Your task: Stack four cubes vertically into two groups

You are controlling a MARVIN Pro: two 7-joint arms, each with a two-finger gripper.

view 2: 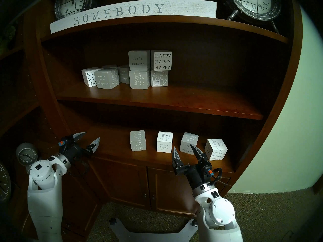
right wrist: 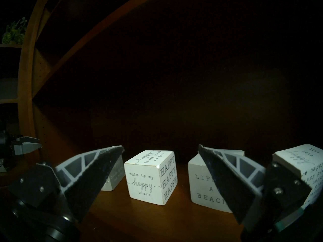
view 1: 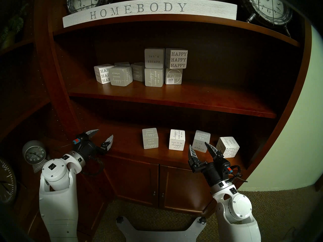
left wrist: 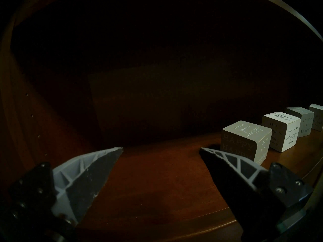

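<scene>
Four cubes stand apart in a row on the lower shelf (view 1: pixel 125 147). From left: grey "live life happy" (view 1: pixel 150 138), white "this is my happy place" (view 1: pixel 176 140), grey "LIFE'S A BEACH" (view 1: pixel 201 141), and white "happy place" print (view 1: pixel 227 147). My right gripper (view 1: pixel 198 145) is open and empty, just in front of the two middle cubes; its wrist view shows the white cube (right wrist: pixel 151 177) between the fingers and the beach cube (right wrist: pixel 204 184) behind the right finger. My left gripper (view 1: pixel 103 135) is open and empty at the shelf's left end, well left of the grey cube (left wrist: pixel 244 142).
The upper shelf (view 1: pixel 174 95) holds more lettered cubes, some stacked, including "let's ESCAPE" (view 1: pixel 154 58) and "HAPPY HAPPY HAPPY" (view 1: pixel 177 59). A HOMEBODY sign (view 1: pixel 139 9) and clocks sit on top. Cabinet doors (view 1: pixel 157 184) lie below. A small clock (view 1: pixel 34 153) stands at the left.
</scene>
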